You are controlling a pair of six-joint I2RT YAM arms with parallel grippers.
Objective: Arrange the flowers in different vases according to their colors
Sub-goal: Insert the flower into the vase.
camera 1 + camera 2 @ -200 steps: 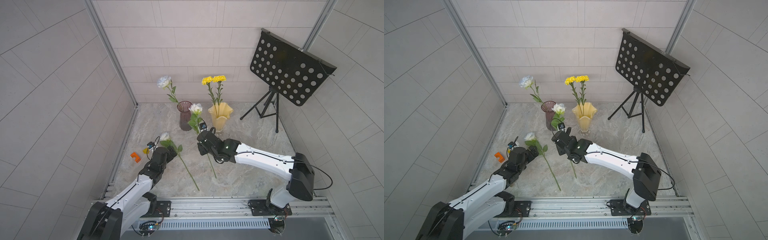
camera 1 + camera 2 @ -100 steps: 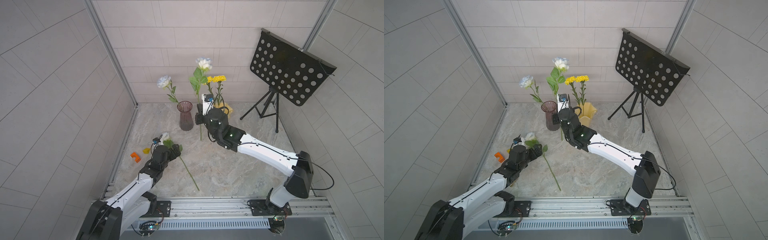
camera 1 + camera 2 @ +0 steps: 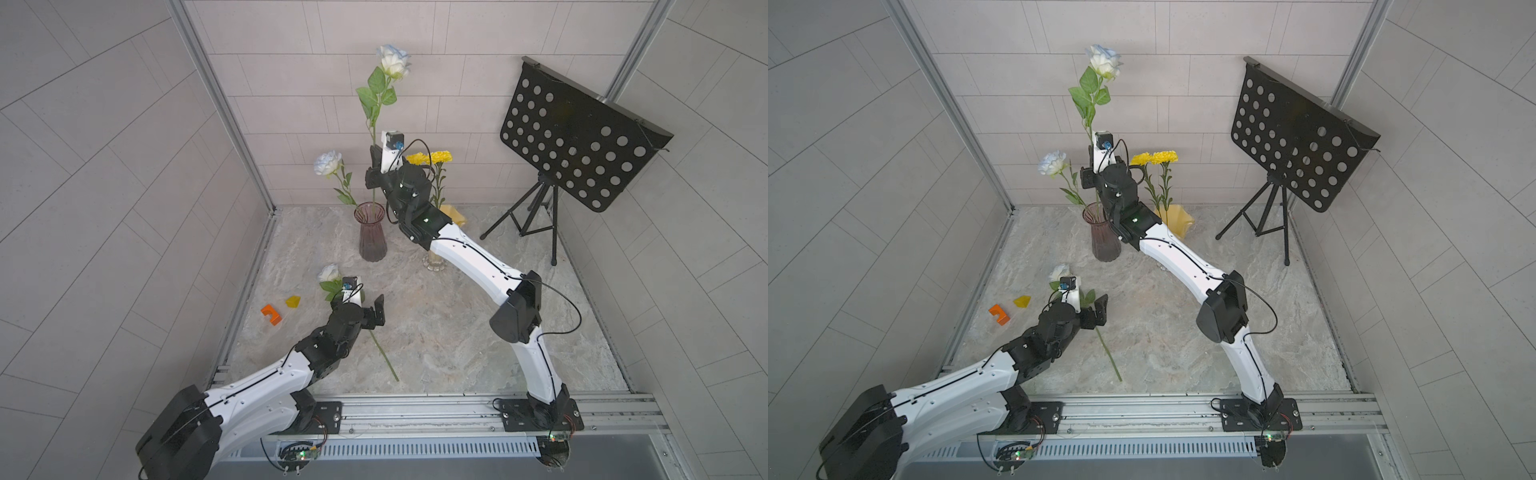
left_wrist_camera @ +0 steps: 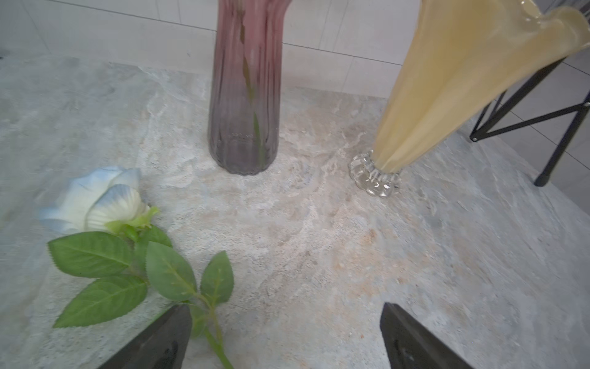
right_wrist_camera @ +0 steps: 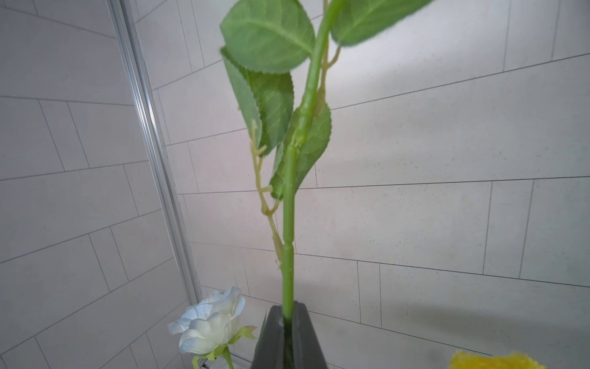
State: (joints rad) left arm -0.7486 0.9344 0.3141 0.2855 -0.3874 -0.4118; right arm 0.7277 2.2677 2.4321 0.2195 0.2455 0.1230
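My right gripper [image 3: 376, 157] [image 5: 287, 319] is shut on the stem of a white rose [image 3: 392, 60] [image 3: 1102, 60] and holds it upright. The stem's lower end reaches the mouth of the purple vase [image 3: 372, 232] [image 3: 1104, 237] [image 4: 244, 111]. Another white rose [image 3: 328, 162] [image 5: 210, 326] stands in that vase. Two yellow flowers [image 3: 430, 158] [image 3: 1154, 158] stand in the pale yellow vase [image 3: 455, 216] [image 4: 447, 80]. A third white rose [image 3: 329, 273] [image 4: 95, 201] lies on the table. My left gripper [image 3: 361, 308] [image 4: 285, 319] is open over its stem, just below the leaves.
A black perforated music stand [image 3: 582, 137] on a tripod fills the back right corner. An orange block [image 3: 271, 313] and a yellow block [image 3: 293, 301] lie by the left wall. Tiled walls close in on three sides.
My right arm has lifted its white rose off the table, turned it upright and carried it over the purple vase. My left gripper has shifted slightly beside the lying rose.
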